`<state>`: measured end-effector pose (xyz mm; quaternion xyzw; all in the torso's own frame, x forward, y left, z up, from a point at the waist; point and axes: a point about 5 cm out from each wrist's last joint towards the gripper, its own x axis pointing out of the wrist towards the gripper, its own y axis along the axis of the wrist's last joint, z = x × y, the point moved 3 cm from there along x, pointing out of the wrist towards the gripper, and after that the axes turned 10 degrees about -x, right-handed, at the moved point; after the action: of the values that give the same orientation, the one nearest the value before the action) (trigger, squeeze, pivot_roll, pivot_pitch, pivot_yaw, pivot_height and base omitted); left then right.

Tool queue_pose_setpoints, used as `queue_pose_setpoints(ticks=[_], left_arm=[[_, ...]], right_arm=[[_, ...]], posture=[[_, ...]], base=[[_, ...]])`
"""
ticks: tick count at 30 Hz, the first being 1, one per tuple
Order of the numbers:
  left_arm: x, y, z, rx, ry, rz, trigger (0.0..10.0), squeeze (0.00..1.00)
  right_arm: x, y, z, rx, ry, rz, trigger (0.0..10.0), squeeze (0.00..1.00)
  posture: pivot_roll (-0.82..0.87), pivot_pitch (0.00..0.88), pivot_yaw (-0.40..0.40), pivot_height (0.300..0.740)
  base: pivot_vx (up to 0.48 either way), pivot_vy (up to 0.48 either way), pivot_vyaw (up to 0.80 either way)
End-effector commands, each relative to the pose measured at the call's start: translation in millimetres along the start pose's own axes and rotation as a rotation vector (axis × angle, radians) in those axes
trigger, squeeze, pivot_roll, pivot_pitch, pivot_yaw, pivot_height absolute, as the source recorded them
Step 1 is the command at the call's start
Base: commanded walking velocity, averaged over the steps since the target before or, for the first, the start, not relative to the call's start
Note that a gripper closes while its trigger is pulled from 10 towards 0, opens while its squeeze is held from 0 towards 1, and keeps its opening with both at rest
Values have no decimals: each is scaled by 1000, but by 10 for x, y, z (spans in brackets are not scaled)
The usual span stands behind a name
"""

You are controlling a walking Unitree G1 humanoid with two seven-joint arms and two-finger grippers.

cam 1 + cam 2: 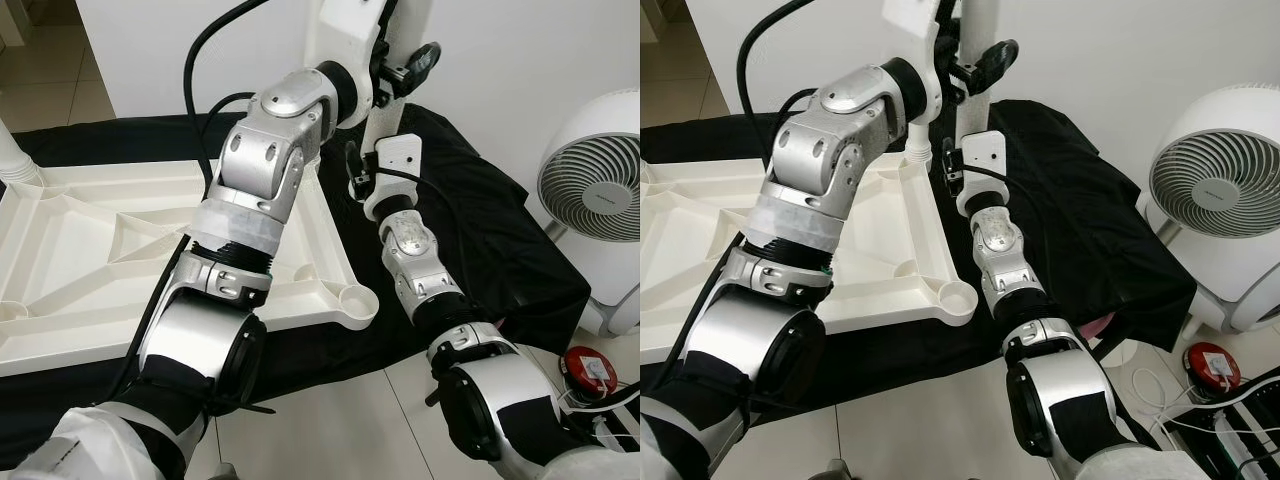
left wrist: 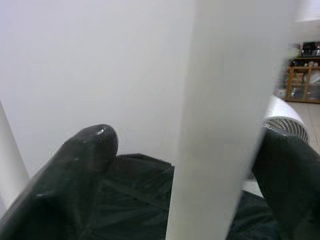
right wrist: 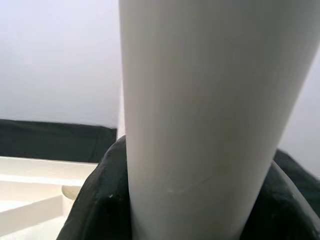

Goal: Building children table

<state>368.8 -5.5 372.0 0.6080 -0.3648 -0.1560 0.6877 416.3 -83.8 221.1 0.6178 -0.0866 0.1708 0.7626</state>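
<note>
leg stood upright between both grippers, long axis vertical, its lower end over the black cloth, to the right of the tabletop. right gripper was clamped around the leg, fingers pressed on either side. left gripper straddled the same leg higher up; i could not tell whether it was gripping or loose. tabletop lay upside down on the black cloth, below and left of both grippers. leg was plain white, smooth, round. i judged the next move to be left gripper off the leg, then tilting the leg with the right gripper.
</note>
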Motion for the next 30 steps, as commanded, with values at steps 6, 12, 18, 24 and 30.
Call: queue_pose_setpoints(ticks=[6,12,18,24,30], left_arm=[[-59,-44,37,-45,-19,23,10000,0],[-181,-84,25,-104,-72,45,10000,0],[-310,-221,-95,-120,-32,42,10000,0],[-442,-436,-190,-115,5,2,10000,0],[-586,-682,-231,-88,23,-54,10000,0]], right_arm=[[19,-38,37,138,-41,-56,10000,0],[-8,-59,61,236,-61,-74,10000,0],[-95,-78,52,207,-22,-57,10000,0],[-225,-98,13,182,47,-34,10000,0],[-399,-83,-63,179,145,-7,10000,0]], posture=[[37,0,-35,740],[32,0,-38,740],[28,0,-42,740],[25,0,-50,740],[20,0,-54,740]], base=[[0,0,0],[0,0,0],[0,0,0],[0,0,0],[0,0,0]])
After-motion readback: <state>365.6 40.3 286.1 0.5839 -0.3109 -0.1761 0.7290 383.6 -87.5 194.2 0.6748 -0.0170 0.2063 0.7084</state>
